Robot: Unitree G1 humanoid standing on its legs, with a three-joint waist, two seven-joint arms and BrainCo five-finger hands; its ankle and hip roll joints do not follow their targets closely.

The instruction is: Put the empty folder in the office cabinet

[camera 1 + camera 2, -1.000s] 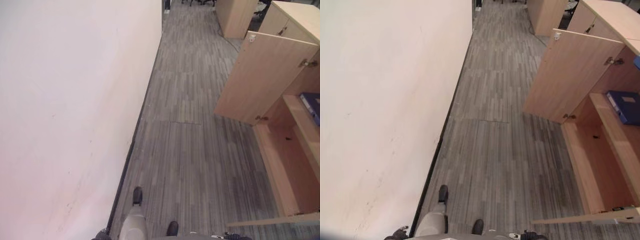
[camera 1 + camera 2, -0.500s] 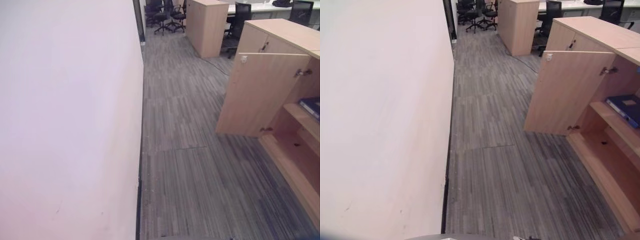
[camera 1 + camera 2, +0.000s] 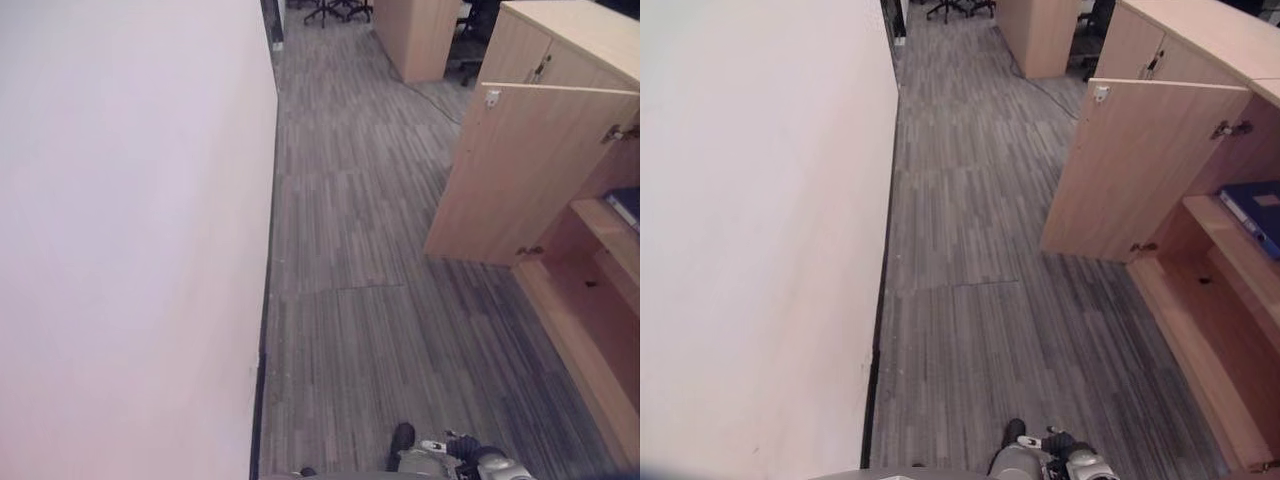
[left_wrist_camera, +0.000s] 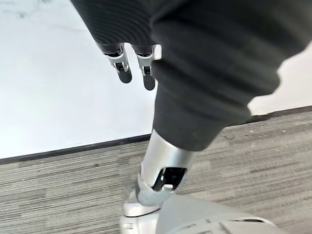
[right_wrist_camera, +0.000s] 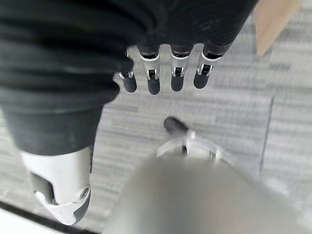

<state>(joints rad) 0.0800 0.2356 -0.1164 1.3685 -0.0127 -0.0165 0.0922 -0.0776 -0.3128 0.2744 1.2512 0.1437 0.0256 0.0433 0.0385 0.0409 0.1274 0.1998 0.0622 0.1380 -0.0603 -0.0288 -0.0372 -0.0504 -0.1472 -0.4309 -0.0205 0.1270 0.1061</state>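
Grey striped carpet runs along white wall on my left. Office cabinet of light wood on my right, door swung open, lower shelf bare. Blue folder lies flat on upper shelf, white label on spine; cannot tell if empty. Left hand hangs by wall, fingers straight, holding nothing. Right hand hangs over carpet, fingers straight and relaxed, holding nothing.

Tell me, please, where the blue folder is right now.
The blue folder lies on the upper shelf inside the open cabinet, at the right edge of the right eye view, to the right of the open door.
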